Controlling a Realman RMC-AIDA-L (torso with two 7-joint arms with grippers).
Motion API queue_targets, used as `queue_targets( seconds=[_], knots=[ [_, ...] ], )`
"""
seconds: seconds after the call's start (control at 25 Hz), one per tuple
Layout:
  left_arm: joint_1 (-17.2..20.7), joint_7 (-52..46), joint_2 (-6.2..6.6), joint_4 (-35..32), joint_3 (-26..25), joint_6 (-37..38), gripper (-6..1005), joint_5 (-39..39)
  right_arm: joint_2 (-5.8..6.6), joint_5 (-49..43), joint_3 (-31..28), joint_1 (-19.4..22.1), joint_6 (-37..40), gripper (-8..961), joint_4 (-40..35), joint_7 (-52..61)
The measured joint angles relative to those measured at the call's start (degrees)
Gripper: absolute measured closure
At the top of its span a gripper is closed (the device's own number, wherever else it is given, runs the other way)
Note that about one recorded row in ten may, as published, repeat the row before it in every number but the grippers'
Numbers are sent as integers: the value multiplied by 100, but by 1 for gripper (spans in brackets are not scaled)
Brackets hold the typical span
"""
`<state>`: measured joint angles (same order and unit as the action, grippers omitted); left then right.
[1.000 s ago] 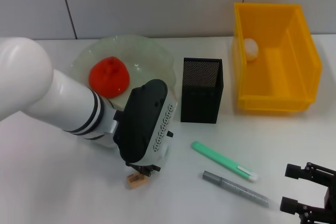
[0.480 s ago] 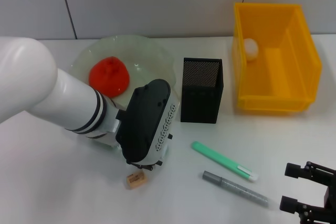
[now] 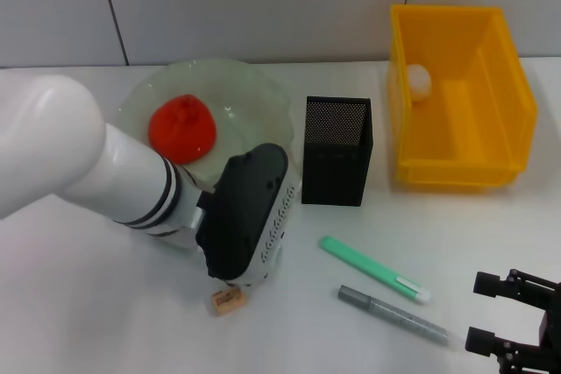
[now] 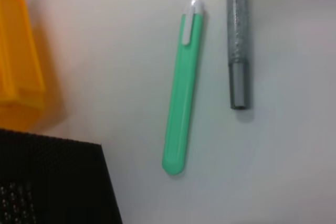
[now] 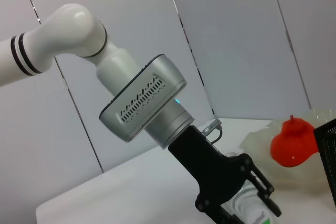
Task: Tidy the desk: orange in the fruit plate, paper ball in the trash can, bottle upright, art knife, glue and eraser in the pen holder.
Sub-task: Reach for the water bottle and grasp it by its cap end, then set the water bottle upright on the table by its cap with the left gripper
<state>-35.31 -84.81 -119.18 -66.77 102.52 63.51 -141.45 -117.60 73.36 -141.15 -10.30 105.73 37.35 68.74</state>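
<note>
The orange (image 3: 181,129) lies in the fruit plate (image 3: 254,94), and it also shows in the right wrist view (image 5: 290,144). A paper ball (image 3: 420,81) rests inside the yellow trash can (image 3: 491,129). The black mesh pen holder (image 3: 337,151) stands mid-table. In front of it lie the green art knife (image 3: 372,269) and the grey glue stick (image 3: 394,315). The tan eraser (image 3: 228,301) sits just below my left wrist (image 3: 245,216). In the right wrist view my left gripper (image 5: 247,208) is closing around the bottle (image 5: 254,214), which the head view hides. My right gripper (image 3: 493,313) stands open at the front right.
The left wrist view looks down on the art knife (image 4: 181,93) and glue stick (image 4: 237,35), with the pen holder's corner (image 4: 47,182) and the trash can's edge (image 4: 18,56) beside them. My left arm covers the plate's front rim.
My left wrist has shifted slightly downward. Its fingertips, seen over the eraser before, are now hidden under the wrist. The eraser lies fully exposed.
</note>
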Motion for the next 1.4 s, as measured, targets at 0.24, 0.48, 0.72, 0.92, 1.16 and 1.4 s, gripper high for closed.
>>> queue_targets(
  seconds=[0.24, 0.48, 0.72, 0.92, 1.16, 1.4],
  knots=[
    [-33, -100, 0, -64, 51, 111, 499, -37, 0, -3, 0, -4, -21, 151, -41, 0],
    [-34, -380, 0, -337, 57, 445, 556, -74, 0, -5, 0, -8, -19, 151, -53, 0],
    [237, -699, 21, -1063, -71, 984, 556, -70, 0, -5, 0, -7, -16, 152, -53, 0],
    [389, -826, 29, -1478, -515, 1430, 556, 32, 0, 8, 0, -10, -4, 152, -53, 0],
    [493, -810, 45, -1691, -1195, 1760, 556, 399, 0, 29, 0, -54, 6, 152, -52, -1],
    [519, -772, 52, -1691, -2098, 2116, 556, 900, 0, 29, 0, -106, 51, 152, -52, 2]
  ],
)
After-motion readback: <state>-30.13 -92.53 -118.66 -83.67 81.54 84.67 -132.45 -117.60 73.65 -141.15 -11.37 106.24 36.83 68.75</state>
